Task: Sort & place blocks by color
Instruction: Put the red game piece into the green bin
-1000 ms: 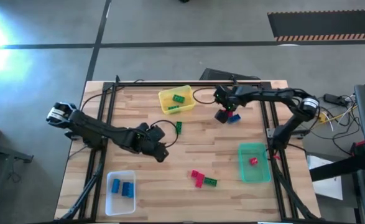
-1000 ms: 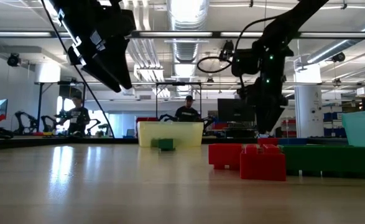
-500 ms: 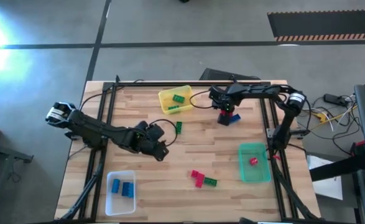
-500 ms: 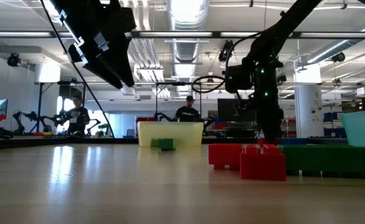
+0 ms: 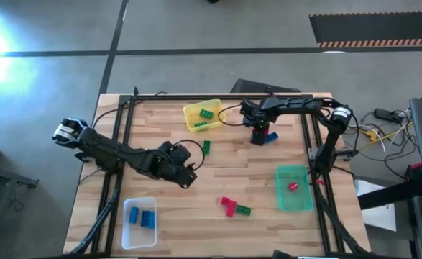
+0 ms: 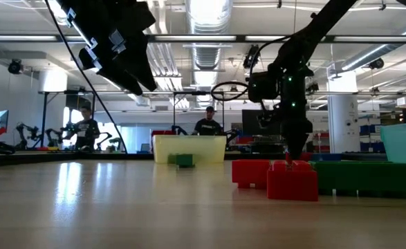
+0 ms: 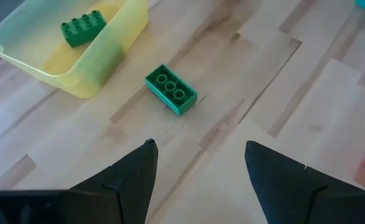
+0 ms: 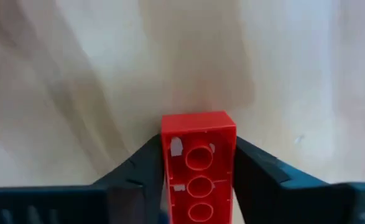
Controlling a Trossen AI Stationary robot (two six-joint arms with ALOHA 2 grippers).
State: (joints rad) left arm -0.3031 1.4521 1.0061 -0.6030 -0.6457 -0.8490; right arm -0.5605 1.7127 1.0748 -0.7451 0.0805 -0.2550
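Our right end effector (image 5: 259, 134) is down at the far side of the bench (image 5: 254, 180), right of the yellow bin (image 5: 203, 116). Its two fingers (image 8: 257, 168) squeeze a red block (image 8: 198, 163) from both sides. A blue block (image 5: 270, 137) lies just beside it.

Our left end effector (image 5: 188, 175) hangs above the middle of the bench with its fingers (image 7: 132, 177) spread apart and nothing between them. A green block (image 7: 171, 89) lies on the wood just beside the yellow bin, which has green blocks (image 5: 206, 114) inside.

Near the front, two red blocks (image 5: 228, 205) and a green one (image 5: 244, 210) sit close together. The green bin (image 5: 294, 188) holds one red block (image 5: 293, 186). The clear bin (image 5: 139, 222) holds blue blocks (image 5: 140, 216).
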